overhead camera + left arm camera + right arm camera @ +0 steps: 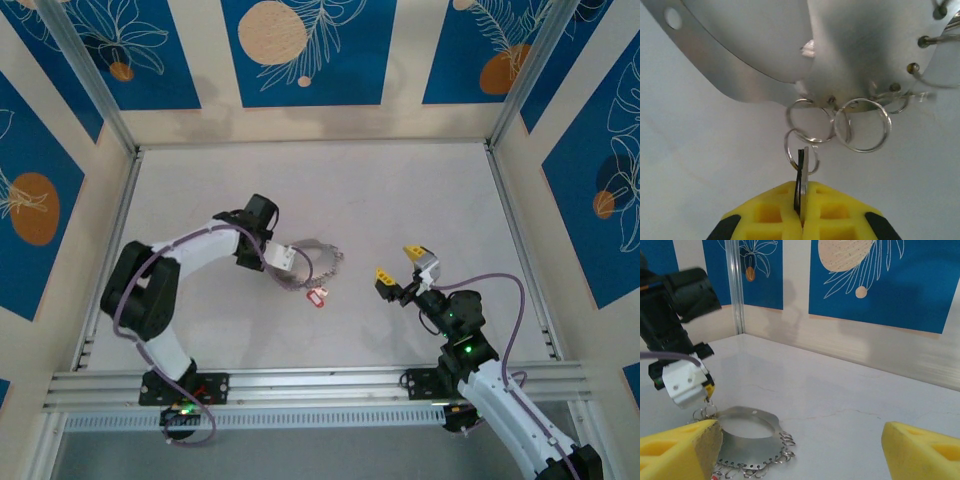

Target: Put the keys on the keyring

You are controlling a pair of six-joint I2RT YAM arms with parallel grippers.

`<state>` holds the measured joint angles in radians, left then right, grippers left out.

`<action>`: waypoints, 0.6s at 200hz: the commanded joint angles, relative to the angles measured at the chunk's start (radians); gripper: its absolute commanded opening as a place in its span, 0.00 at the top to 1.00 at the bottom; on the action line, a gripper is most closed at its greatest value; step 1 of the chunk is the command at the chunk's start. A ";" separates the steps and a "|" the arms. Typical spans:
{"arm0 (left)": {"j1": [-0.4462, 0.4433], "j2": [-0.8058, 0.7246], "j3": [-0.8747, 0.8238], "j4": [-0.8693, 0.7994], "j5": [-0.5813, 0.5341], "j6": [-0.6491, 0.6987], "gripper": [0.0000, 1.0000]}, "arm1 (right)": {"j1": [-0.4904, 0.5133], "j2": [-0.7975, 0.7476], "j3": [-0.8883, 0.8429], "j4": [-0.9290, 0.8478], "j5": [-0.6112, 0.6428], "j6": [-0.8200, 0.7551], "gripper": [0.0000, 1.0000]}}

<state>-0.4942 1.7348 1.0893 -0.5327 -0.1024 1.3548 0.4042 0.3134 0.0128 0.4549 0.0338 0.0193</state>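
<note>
Keyring (pixel 855 55): flat brushed-steel band, roughly oval, its rim punched with small holes that carry wire split rings (pixel 862 125). It lies on the pale matte table (pixel 400 190). My left gripper (pixel 802 212) is at the keyring's edge, yellow ribbed pads clamped on a thin black-and-silver key (pixel 800 175). That pinch is plain from the left wrist and unreadable from above. The top view adds a red tag (pixel 318 297) just beside the keyring. The right gripper (pixel 400 264) is well apart from the keyring, jaws wide, holding nothing.

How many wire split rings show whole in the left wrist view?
3. Two hang side by side from the grey metal keyring: left ring, right ring; a third ring dangles below the left. Others rightward are cut off.
</note>
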 commanded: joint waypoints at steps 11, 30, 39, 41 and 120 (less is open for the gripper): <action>0.037 0.056 0.017 -0.015 0.027 -0.095 0.96 | -0.007 -0.026 -0.033 0.011 -0.004 0.019 0.16; 0.064 0.085 0.031 -0.015 0.010 -0.125 0.91 | -0.009 -0.035 -0.036 0.011 -0.003 0.021 0.17; 0.078 0.101 0.042 -0.019 -0.005 -0.141 0.90 | -0.010 -0.040 -0.039 0.011 -0.001 0.022 0.17; 0.080 0.104 0.045 -0.019 -0.008 -0.146 0.90 | -0.010 -0.043 -0.040 0.011 0.001 0.022 0.16; 0.114 0.095 0.109 0.021 -0.155 -0.434 0.81 | -0.014 -0.051 -0.038 -0.001 -0.032 0.014 0.17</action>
<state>-0.3950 1.8507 1.1763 -0.5270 -0.1997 1.0714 0.3920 0.2699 0.0105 0.4549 0.0204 0.0269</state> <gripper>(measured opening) 0.181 0.832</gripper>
